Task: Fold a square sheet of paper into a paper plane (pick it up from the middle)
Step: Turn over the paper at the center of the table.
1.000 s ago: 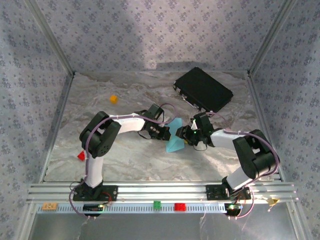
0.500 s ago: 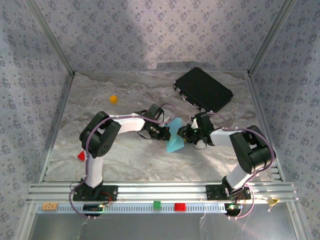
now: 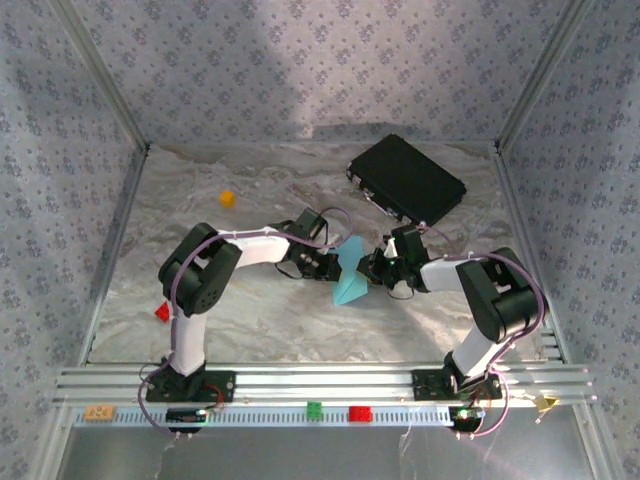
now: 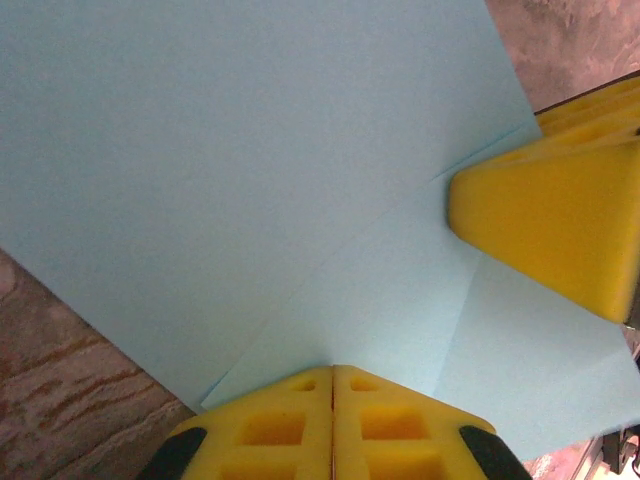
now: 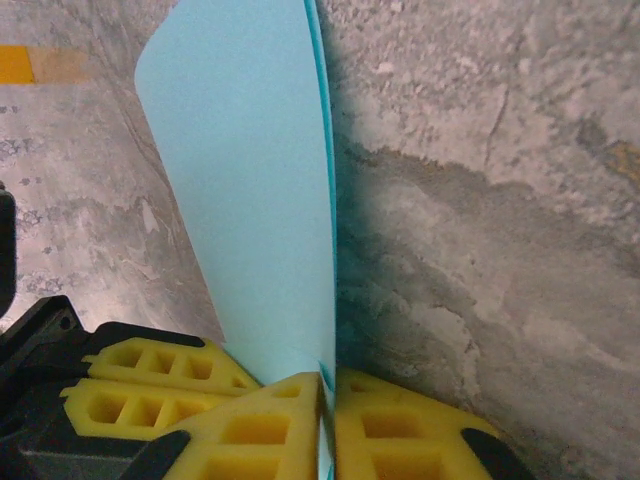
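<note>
We see the paper (image 3: pixel 349 275) near the middle of the table (image 3: pixel 250 320), held off the surface between the two grippers. The left gripper (image 3: pixel 337 266) reaches it from the left and the right gripper (image 3: pixel 368 268) from the right, and the two nearly face each other across the sheet. The paper is light blue and already carries folds. It narrows to a point toward the near edge of the table, and we cannot tell whether that point touches the surface.

From the left wrist, we see the left gripper (image 4: pixel 332 385) with its yellow pads pressed together on the paper's (image 4: pixel 240 150) edge, just where a folded flap's crease runs in. The right gripper's yellow pad pinches the sheet at the right side of that view.

From the right wrist, we see the right gripper (image 5: pixel 326 400) clamped narrow on the paper (image 5: pixel 250 180), which stands on edge and runs straight away from the pads, casting a shadow on the table to its right. The left gripper's pads sit just beside it, low on the left.

A black case (image 3: pixel 406 180) lies by the far right corner of the table. A small orange cube (image 3: pixel 227 198) sits toward the far left, well apart from the paper. A red block (image 3: pixel 162 311) rests near the left edge.
</note>
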### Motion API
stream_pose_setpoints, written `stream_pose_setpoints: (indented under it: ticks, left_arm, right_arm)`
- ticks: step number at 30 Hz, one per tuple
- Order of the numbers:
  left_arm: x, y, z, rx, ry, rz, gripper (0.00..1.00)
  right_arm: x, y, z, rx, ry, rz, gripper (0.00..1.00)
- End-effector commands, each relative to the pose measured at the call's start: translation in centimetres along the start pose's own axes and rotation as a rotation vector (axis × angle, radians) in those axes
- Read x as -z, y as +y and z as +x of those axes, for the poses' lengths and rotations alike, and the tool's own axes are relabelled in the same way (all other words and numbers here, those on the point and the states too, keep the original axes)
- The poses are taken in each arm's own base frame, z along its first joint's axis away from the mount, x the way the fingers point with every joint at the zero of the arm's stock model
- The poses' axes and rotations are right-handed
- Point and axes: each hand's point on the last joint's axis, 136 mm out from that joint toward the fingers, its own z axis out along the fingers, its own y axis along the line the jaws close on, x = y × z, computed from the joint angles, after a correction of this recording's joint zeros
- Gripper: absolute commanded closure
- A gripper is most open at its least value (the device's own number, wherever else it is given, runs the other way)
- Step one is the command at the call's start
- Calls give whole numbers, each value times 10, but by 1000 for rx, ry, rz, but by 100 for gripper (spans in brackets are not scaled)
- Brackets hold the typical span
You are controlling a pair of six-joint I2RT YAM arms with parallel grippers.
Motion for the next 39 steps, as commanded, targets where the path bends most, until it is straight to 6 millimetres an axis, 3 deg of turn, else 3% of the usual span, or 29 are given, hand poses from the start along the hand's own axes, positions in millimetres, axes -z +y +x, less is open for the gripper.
stream_pose_setpoints:
  ticks: [1, 6, 11, 17, 21, 29, 33, 36, 39]
  left_arm:
    - [11, -4, 8, 12, 7, -19, 87]
    - [36, -18, -7, -41, -91, -34, 78]
    - [63, -28, -21, -95, -181, -77, 77]
    - [89, -33, -30, -133, -278, -119, 72]
    - [108, -32, -34, -147, -360, -151, 70]
    - [148, -15, -40, -109, -548, -253, 64]
    - [173, 1, -39, -60, -648, -316, 58]
    - [194, 16, -34, -12, -724, -366, 50]
    - [217, 32, -27, 52, -803, -409, 42]
  right_arm:
    - [5, 2, 0, 11, -3, -20, 90]
    - [16, 7, -1, 51, -21, 4, 92]
    - [33, 14, -5, 127, -55, 59, 94]
    - [49, 26, -11, 208, -85, 118, 94]
    - [66, 29, -13, 312, -122, 247, 94]
    - [110, 35, -26, 532, -272, 627, 95]
    - [136, 32, -32, 643, -352, 896, 96]
    - [143, 35, -35, 695, -386, 1034, 97]
    - [131, 37, -32, 746, -370, 1097, 97]
